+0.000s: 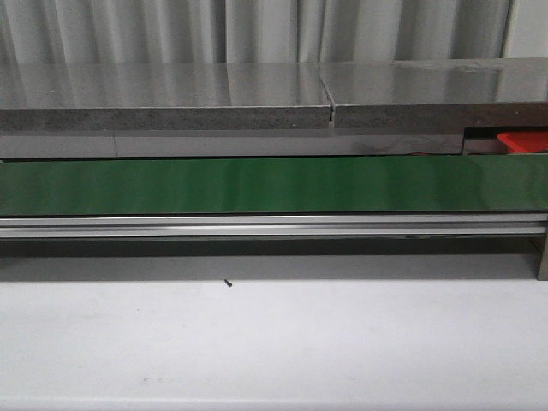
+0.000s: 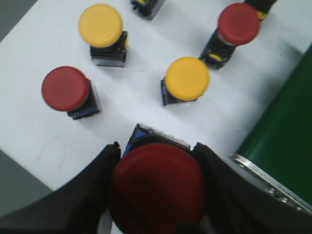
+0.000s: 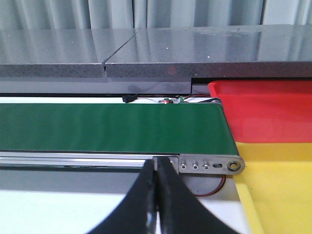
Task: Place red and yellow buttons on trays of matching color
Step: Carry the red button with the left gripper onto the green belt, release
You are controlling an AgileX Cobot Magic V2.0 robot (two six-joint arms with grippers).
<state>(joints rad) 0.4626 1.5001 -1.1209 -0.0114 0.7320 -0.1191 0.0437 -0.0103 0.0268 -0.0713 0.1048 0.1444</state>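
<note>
Conveyor belt (image 1: 274,184) runs crosswise beyond the counter (image 1: 274,342); a slab shelf (image 1: 257,94) lies behind it. At the belt's right end — two trays (image 3: 273,114), one behind the other (image 3: 278,190). Several buttons (image 2: 185,80) stand on the counter beside the belt.

Even, soft light; glare on the grey countertop (image 1: 257,86); the left wrist view is blurred.

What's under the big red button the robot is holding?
A blue-and-silver base peeks out under the red button in the left end effector. The rest is hidden by the cap and fingers.
</note>
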